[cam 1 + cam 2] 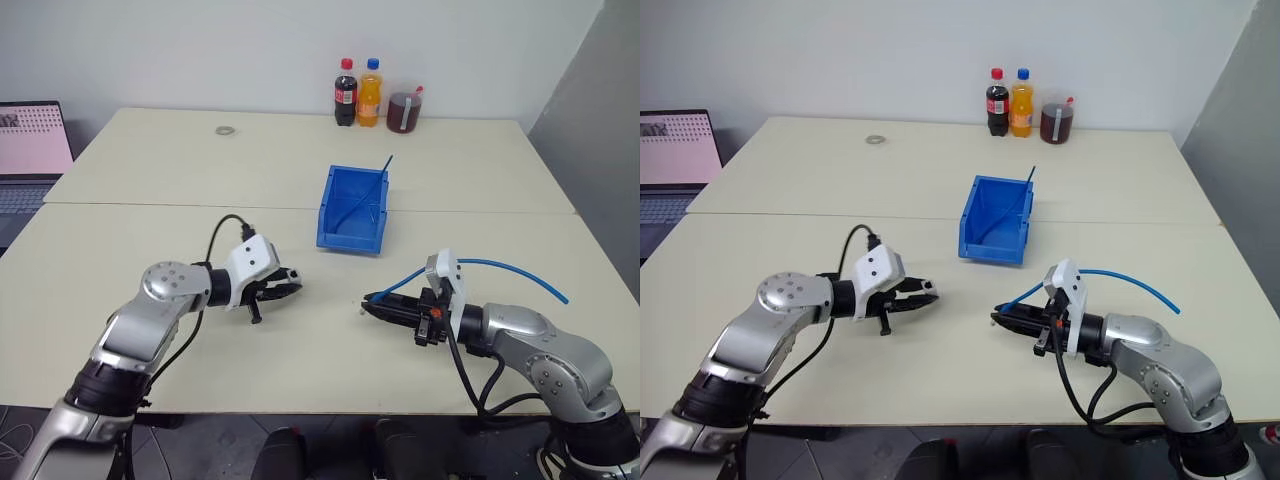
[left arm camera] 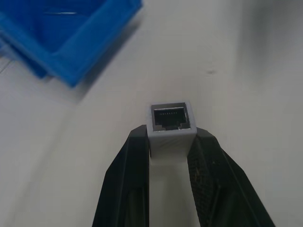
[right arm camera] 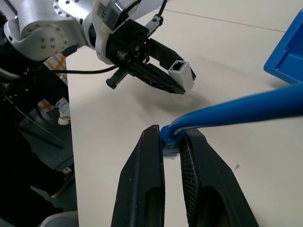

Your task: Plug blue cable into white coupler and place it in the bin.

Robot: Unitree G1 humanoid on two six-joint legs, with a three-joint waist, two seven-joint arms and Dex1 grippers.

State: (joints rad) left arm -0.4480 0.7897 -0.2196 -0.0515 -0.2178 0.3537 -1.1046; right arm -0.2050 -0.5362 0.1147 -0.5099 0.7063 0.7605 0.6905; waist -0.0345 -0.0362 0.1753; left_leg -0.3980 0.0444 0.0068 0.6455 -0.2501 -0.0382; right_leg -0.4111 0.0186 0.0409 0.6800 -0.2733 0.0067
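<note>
**Here, both grippers held their parts over the table, facing each other**

The left gripper (image 1: 290,281) was closed on the white coupler (image 2: 171,126). The two black fingers (image 2: 128,179) pressed the small block from both sides, and its dark socket face looked up toward the wrist camera. In the right wrist view the same coupler (image 3: 182,74) showed at the fingertips of the left gripper, above the table (image 1: 150,160) and not touching it.

The right gripper (image 1: 372,302) was closed on the blue cable (image 1: 510,268), near its plug end. In the right wrist view the cable (image 3: 236,111) came in between the two fingers (image 3: 144,175), with the clear plug just at the pinch point. From there the cable rose in a curve over the right wrist and ended free in the air behind the arm.

The two grippers pointed toward each other, apart, with bare table between them.

The bin (image 1: 352,208) stood behind them, near the middle of the table. A thin darker blue strand (image 1: 386,165) leaned inside it and stuck out over the back rim.

At the far edge stood a cola bottle (image 1: 345,93), an orange soda bottle (image 1: 370,93) and a cup with dark drink (image 1: 404,112). A laptop (image 1: 30,150) was at the left side.
</note>
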